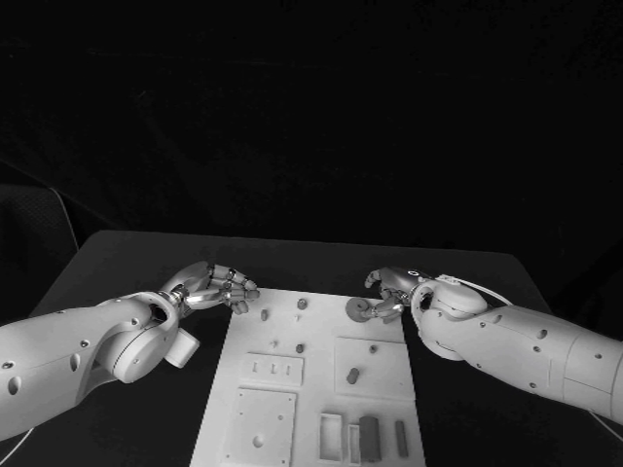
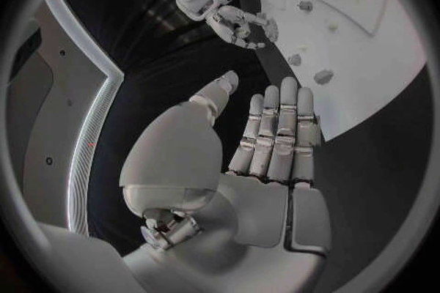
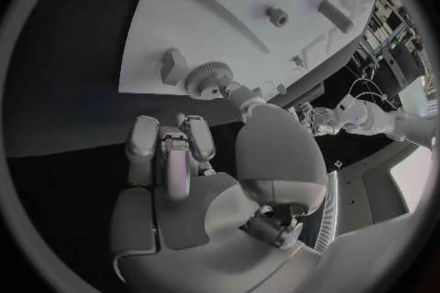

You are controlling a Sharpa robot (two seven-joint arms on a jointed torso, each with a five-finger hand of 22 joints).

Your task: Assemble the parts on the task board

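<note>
Early stage: silver right hand's thumb at a small toothed grey gear [image 1: 356, 308] at the white task board's [image 1: 250, 413] far edge, not yet seated, silver left hand [image 1: 216, 288] empty with fingers loosely curled beside the far-left corner, several grey parts [image 1: 371, 438] unplaced near the front.

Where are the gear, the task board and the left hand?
gear [image 3: 206, 77], right wrist view, on its toothed rim by the right hand's fingertip.
task board [image 1: 382, 428], head view, bare white surface near its right edge.
left hand [image 1: 216, 287], head view, on its curled fingers.
</note>
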